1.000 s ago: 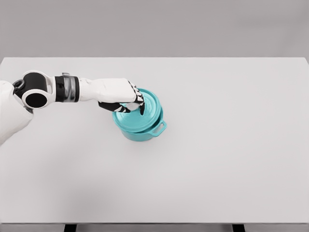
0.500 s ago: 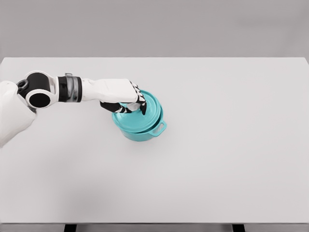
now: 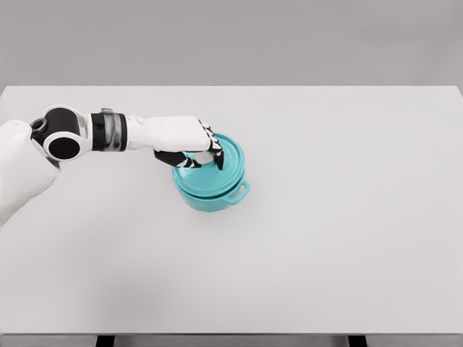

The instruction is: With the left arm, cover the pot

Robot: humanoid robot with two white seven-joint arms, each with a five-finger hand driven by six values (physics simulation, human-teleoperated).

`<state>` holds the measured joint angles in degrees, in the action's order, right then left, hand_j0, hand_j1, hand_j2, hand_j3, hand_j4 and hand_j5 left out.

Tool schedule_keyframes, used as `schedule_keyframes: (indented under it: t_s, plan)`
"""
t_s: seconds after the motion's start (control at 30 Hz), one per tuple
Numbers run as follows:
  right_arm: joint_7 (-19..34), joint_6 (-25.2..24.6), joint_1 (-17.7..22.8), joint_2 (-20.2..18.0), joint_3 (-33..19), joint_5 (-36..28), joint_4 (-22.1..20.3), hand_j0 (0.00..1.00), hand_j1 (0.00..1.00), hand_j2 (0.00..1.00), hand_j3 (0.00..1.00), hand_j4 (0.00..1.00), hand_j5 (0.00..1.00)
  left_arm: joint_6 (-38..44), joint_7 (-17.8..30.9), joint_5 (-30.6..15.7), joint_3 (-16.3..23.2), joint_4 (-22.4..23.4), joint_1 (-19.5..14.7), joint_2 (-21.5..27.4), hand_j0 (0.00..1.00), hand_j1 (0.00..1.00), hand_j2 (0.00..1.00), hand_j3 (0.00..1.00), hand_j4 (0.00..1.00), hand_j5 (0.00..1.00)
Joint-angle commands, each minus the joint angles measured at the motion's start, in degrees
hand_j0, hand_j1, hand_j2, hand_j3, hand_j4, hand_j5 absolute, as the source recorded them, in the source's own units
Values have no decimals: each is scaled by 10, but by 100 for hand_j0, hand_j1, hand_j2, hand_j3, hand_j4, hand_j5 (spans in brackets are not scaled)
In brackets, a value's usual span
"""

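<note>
A teal pot (image 3: 211,194) is being shown standing on the white counter (image 3: 325,238), left of the middle and nearer the far edge than the near one. A teal lid (image 3: 221,170) is being held over its mouth by the left hand (image 3: 184,141), whose fingers (image 3: 215,153) are clamped around the middle of the lid. The knob is being hidden by them, so it cannot be made out. Whether the lid is fully seated on the rim cannot be told. The pot's left side is being covered by the hand; one side handle (image 3: 238,192) is being shown at the right. The left arm is being cut off at the left edge.
</note>
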<state>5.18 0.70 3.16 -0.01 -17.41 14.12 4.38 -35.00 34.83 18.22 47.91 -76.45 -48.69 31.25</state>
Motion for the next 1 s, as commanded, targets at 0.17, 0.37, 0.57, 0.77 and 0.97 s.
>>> schedule_keyframes:
  t_s: [0.17, 0.37, 0.57, 0.77, 0.97]
  plan:
    - [0, 0, 0, 0, 0, 0, 0, 100, 100, 100, 100, 100, 100, 0, 2, 3, 0, 5, 1, -3, 60, 60, 60, 60, 60, 60]
    - [0, 0, 0, 0, 0, 0, 0, 100, 100, 100, 100, 100, 100, 0, 2, 3, 0, 5, 2, -4, 64, 64, 64, 64, 64, 64]
    - [0, 0, 0, 0, 0, 0, 0, 100, 100, 100, 100, 100, 100, 0, 2, 3, 0, 5, 2, -4, 68, 68, 68, 68, 68, 68]
    - [0, 0, 0, 0, 0, -1, 0, 100, 100, 100, 100, 100, 100, 0, 2, 3, 0, 5, 2, -4, 68, 68, 68, 68, 68, 68]
    - [0, 0, 0, 0, 0, 0, 0, 100, 100, 100, 100, 100, 100, 0, 2, 2, 0, 5, 2, -4, 64, 64, 64, 64, 64, 64]
